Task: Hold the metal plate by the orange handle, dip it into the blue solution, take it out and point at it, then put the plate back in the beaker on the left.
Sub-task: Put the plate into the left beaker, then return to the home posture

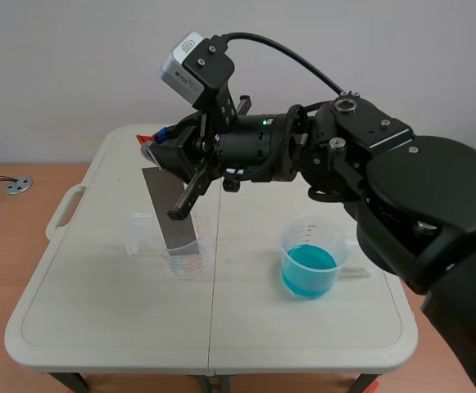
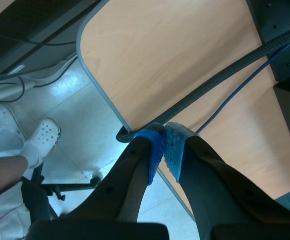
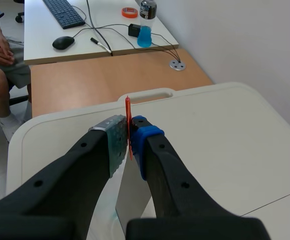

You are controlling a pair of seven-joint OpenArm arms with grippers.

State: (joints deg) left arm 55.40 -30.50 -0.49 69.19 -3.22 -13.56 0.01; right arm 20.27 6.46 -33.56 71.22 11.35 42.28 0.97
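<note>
The right arm comes in from the right and reaches across the middle of the white table [image 1: 98, 315]; its claw [image 1: 157, 147] is closed tight on the orange handle [image 3: 128, 107], which stands edge-on between the grey pad [image 3: 116, 142] and the blue pad [image 3: 144, 142], its tip poking out just past them; the fingers are parted only by the thickness of that thin handle. The metal plate [image 1: 170, 205] hangs from the handle, tilted, its top towards the table's far left and its lower end inside the clear beaker [image 1: 187, 262] on the left side of the table; whether the plate touches the beaker's bottom cannot be told. The second beaker [image 1: 310, 237] stands well apart on the right side of the table, under the arm's elbow, with the blue solution [image 1: 308, 270] filling its lower part.

The left claw [image 2: 163, 142] shows only in its own wrist view; its two blue pads are pressed together with nothing between them; it hangs past the edge of a wooden desk [image 2: 174, 60], with a thick grey cable [image 2: 209, 85] and a thin blue cable [image 2: 234, 95] crossing that desk, and a pale floor below where white shoes [image 2: 42, 140] show.

Beyond the table, the right wrist view shows another desk with a keyboard [image 3: 65, 12], a mouse [image 3: 63, 42] and a bottle of blue drink [image 3: 145, 25].
</note>
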